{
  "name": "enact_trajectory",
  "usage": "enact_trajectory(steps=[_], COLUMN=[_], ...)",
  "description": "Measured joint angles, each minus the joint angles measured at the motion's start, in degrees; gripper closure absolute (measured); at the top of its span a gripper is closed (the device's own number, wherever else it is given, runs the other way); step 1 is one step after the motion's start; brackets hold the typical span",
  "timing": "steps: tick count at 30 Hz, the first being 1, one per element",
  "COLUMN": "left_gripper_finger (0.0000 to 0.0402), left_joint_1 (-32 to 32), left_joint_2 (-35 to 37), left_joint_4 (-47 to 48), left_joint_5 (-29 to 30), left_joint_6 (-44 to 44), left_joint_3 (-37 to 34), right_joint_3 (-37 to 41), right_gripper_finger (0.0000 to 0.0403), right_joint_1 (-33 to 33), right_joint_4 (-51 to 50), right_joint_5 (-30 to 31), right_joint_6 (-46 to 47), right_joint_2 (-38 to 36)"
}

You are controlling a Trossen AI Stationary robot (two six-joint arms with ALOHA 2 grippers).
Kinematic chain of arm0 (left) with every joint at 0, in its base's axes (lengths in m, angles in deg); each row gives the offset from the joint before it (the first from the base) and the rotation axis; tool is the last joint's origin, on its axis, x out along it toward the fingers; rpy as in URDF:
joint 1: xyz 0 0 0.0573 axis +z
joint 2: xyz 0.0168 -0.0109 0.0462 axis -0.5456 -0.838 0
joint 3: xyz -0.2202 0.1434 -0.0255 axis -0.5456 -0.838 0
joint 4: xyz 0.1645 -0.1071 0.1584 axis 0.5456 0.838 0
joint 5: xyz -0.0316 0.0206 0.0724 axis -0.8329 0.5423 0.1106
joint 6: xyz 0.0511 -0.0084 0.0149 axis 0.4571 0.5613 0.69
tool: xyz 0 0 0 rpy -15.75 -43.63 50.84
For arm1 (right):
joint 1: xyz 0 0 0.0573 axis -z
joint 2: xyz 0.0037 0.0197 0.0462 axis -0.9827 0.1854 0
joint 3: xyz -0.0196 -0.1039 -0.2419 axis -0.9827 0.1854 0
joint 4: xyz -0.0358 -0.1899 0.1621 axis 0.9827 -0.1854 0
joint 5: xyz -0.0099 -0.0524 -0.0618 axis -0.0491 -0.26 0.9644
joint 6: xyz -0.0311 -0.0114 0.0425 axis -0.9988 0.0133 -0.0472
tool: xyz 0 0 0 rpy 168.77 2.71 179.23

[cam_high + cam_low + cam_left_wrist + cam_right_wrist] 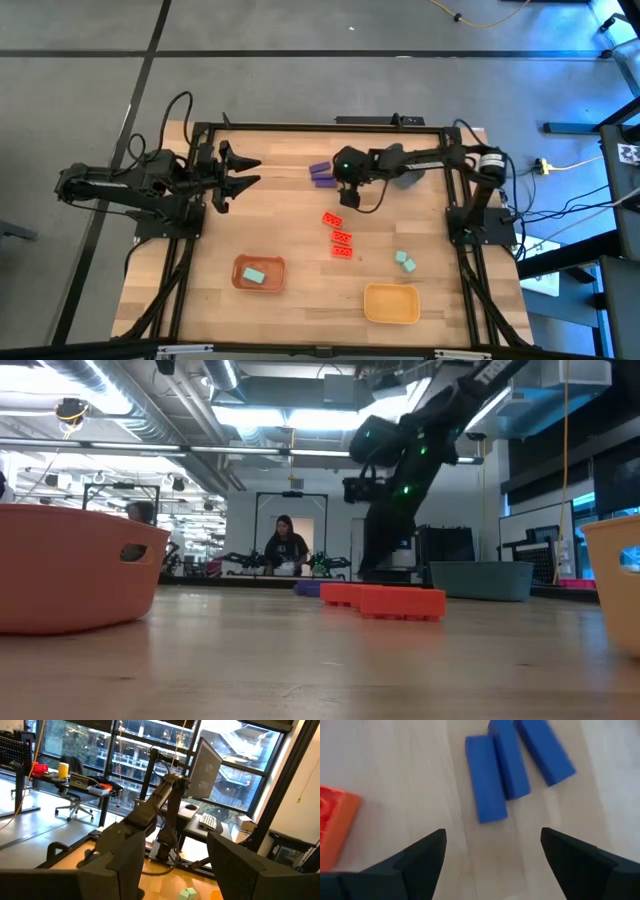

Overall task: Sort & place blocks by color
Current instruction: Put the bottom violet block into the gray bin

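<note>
Three purple bars (pixel 320 173) lie side by side, flat on the table near its far edge; they look blue in the right wrist view (pixel 507 765). My right gripper (pixel 492 855) hovers open above the table just short of them (pixel 350 196) and touches nothing. Three red studded blocks (pixel 340 236) lie in a row at mid-table, one at the edge of the right wrist view (pixel 335 825). Two teal cubes (pixel 404 262) sit to the right, and another teal block (pixel 253 274) lies in the brown tray (pixel 240 283). My left gripper (pixel 250 172) waits open, raised at the left.
A yellow tray (pixel 391 316) stands near the front edge, right of the brown tray. A blue-grey tray (pixel 408 180) sits partly under the right arm at the far right. A black frame borders the table. A person sits in the room beyond (pixel 285 545).
</note>
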Motion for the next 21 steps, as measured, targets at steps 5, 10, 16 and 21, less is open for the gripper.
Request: enact_trajectory(steps=[5,10,16,21], left_gripper_finger=[0.0196,0.0196,0.0196,0.0196], left_joint_1=[0.0,0.0,0.0,0.0], left_joint_2=[0.0,0.0,0.0,0.0], left_joint_4=[0.0,-0.1,-0.1,-0.2], left_joint_5=[0.5,0.6,0.9,1.1], left_joint_6=[0.0,0.0,0.0,-0.2], left_joint_3=[0.0,0.0,0.0,0.0], right_joint_3=[0.0,0.0,-0.1,-0.1], right_gripper_finger=[0.0103,0.013,0.0149,0.0168], right_joint_1=[0.2,0.2,0.6,0.6], right_joint_4=[4.2,6.2,8.1,9.0], right_joint_5=[-0.4,-1.7,-4.2,-4.1], right_joint_6=[-0.3,-2.9,-2.7,-2.8], right_joint_2=[2.9,5.0,6.9,7.1])
